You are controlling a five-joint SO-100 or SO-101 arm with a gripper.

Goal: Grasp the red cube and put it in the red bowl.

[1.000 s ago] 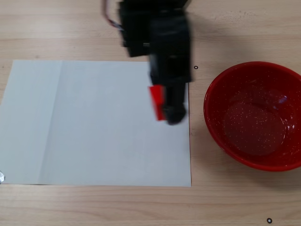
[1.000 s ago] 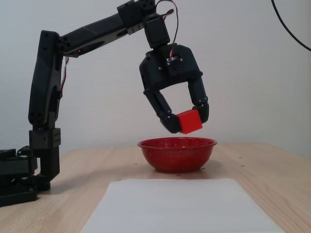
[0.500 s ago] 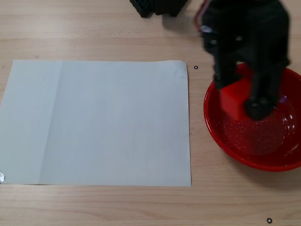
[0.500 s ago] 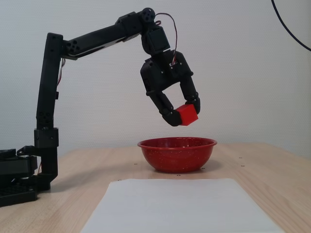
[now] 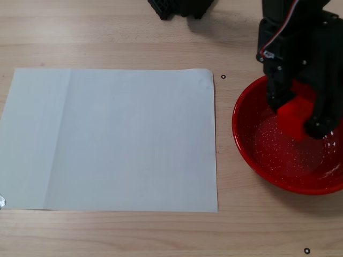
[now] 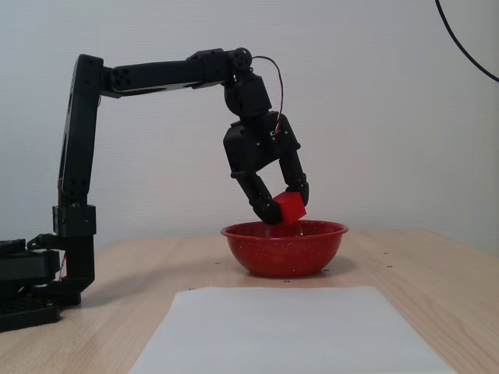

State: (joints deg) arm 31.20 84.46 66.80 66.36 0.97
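Observation:
The red cube [image 5: 294,115] is held between the fingers of my black gripper [image 5: 298,116], right over the red bowl [image 5: 252,150]. In a fixed view from the side, the cube [image 6: 290,208] hangs just above the bowl's rim [image 6: 265,249], gripped at the gripper's tips [image 6: 285,207]. The gripper is shut on the cube. The bowl is glossy red with white speckles inside and stands on the wooden table, at the right in the fixed view from above. The cube does not touch the bowl's floor.
A large white sheet of paper [image 5: 112,139] lies flat on the table left of the bowl. The arm's base [image 6: 31,280] stands at the far left of the side view. A black part [image 5: 179,7] sits at the table's top edge.

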